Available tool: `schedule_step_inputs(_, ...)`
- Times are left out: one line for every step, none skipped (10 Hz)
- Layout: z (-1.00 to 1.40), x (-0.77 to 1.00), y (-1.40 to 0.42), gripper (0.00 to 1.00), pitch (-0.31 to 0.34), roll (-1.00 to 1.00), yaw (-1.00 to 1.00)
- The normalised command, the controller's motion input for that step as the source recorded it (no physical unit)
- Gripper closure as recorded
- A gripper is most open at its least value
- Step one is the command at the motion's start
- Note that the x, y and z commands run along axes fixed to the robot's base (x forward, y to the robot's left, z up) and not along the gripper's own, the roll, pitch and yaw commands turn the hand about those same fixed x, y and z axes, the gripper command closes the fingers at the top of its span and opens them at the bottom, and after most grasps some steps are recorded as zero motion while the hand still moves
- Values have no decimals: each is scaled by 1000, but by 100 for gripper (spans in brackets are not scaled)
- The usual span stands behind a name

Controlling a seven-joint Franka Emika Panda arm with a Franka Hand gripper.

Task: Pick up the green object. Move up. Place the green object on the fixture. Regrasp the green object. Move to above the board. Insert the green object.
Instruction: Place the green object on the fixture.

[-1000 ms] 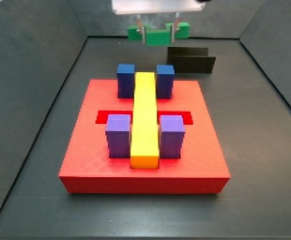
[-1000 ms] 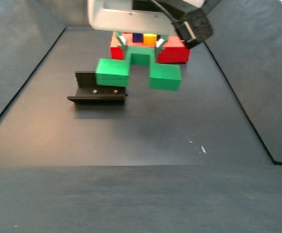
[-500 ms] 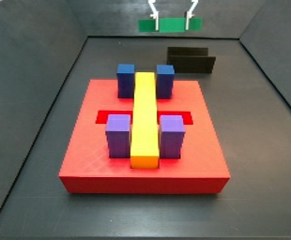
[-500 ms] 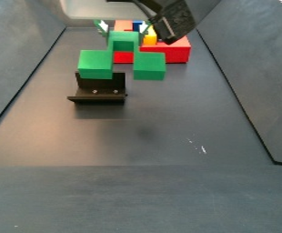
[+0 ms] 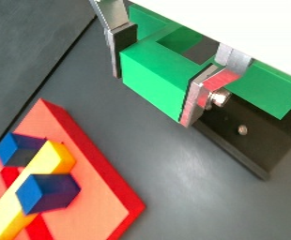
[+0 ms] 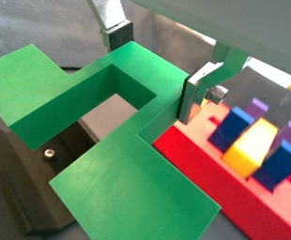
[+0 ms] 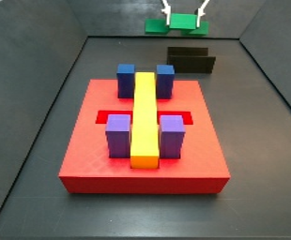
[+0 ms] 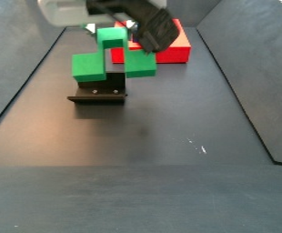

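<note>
The gripper [image 7: 186, 19] is shut on the green object [image 7: 174, 26], a bright green blocky piece with a notch, held high at the far end of the floor. In a side view the green object [image 8: 93, 65] hangs right over the black fixture [image 8: 97, 95]; I cannot tell if they touch. In both wrist views the silver fingers [image 5: 208, 89] [image 6: 196, 92] press its sides [image 5: 159, 77] [image 6: 104, 141], with the fixture [image 5: 254, 141] [image 6: 36, 183] beneath. The gripper [image 8: 123, 44] is away from the red board [image 7: 98, 159].
The board [image 8: 174, 53] carries a long yellow bar [image 7: 145, 117], two blue blocks [image 7: 127, 77] and two purple blocks [image 7: 118, 133]. It also shows in both wrist views [image 5: 92, 183] [image 6: 223, 192]. Dark sloping walls [image 7: 36, 103] enclose the floor on all sides.
The gripper has carried the green object up and sideways, from beside the fixture to directly over it. The board and fixture have not moved.
</note>
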Motion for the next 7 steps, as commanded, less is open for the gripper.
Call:
schedule_step_inputs(-11, 789, 94, 100, -166, -1000, -86)
schedule_step_inputs(0, 634, 134, 100, -303, -1000, -217)
schedule_step_inputs(80, 606, 154, 100, -486, -1000, -246)
schedule_step_inputs(254, 386, 146, 100, -769, -677, -137)
schedule_step_inputs(97, 269, 0, 100, -729, -60, -89)
schedule_step_inputs(0, 383, -183, 100, -214, 314, -43)
schedule_step_inputs(-89, 463, -331, 100, -80, 506, -60)
